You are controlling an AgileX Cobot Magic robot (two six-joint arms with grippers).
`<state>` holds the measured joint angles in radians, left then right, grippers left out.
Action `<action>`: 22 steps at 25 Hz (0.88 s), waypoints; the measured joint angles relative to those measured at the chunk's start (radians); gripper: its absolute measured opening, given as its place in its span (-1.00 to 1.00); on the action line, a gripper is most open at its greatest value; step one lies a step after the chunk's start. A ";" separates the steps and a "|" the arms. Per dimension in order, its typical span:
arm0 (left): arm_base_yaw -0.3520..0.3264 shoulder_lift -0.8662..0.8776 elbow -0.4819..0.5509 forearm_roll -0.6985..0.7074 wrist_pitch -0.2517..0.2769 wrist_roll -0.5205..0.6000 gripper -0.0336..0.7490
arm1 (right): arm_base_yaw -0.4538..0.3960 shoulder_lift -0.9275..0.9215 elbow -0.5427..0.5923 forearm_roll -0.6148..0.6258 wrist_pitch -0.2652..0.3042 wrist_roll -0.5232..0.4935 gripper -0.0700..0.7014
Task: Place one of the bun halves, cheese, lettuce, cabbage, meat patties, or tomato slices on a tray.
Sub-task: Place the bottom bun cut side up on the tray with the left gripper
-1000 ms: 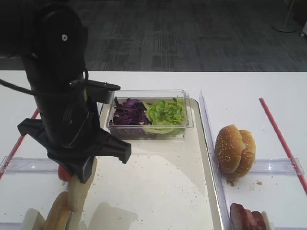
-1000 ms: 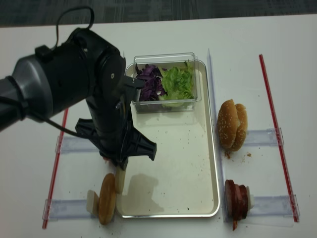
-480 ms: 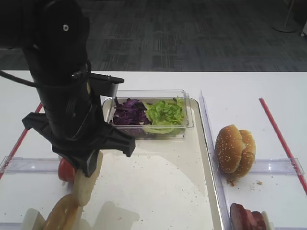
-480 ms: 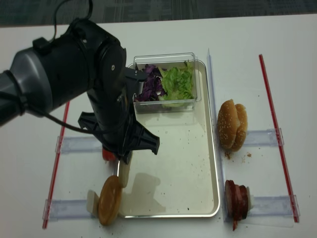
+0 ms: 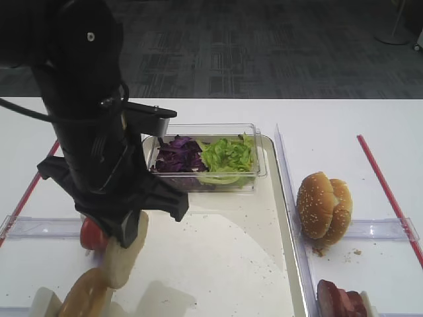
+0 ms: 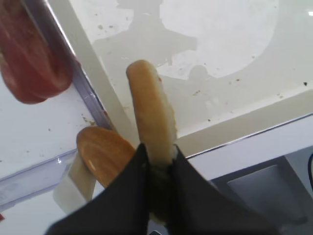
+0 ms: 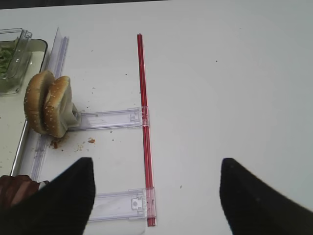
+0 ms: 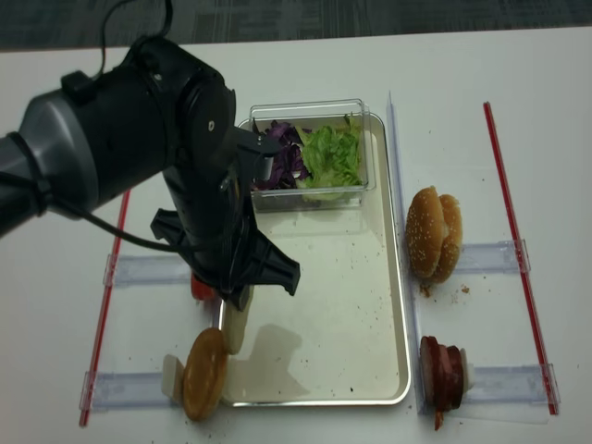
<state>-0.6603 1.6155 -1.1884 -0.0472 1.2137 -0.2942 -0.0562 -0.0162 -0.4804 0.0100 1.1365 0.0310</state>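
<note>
The left gripper [image 6: 157,161] fingers are pinched on the bun half [image 6: 149,107], held on edge just above the tray [image 8: 370,305] left rim, so bare tray floor lies to its right

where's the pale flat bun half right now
The pale flat round bun half hangs on edge, pinched in the left tool, over the left rim of the silvery rectangular tray, just above the brown-crusted bun half.

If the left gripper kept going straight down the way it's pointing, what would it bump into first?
Probably the tray, near its left rim. The left gripper points down holding the bun half on edge, so the bun would touch first; exact depth is unclear.
</note>
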 joint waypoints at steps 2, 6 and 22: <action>0.000 0.000 0.000 -0.035 0.000 0.041 -0.82 | 0.000 0.000 0.000 0.000 0.000 0.000 0.61; 0.000 0.000 0.000 -0.113 0.000 0.126 -0.82 | 0.000 0.000 0.000 0.000 0.000 0.000 0.61; 0.217 0.004 0.000 -0.649 -0.008 0.675 -0.83 | 0.000 0.000 0.000 0.000 0.000 0.000 0.61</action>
<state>-0.4434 1.6198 -1.1884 -0.6961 1.2058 0.3808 -0.0562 -0.0162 -0.4804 0.0100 1.1365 0.0310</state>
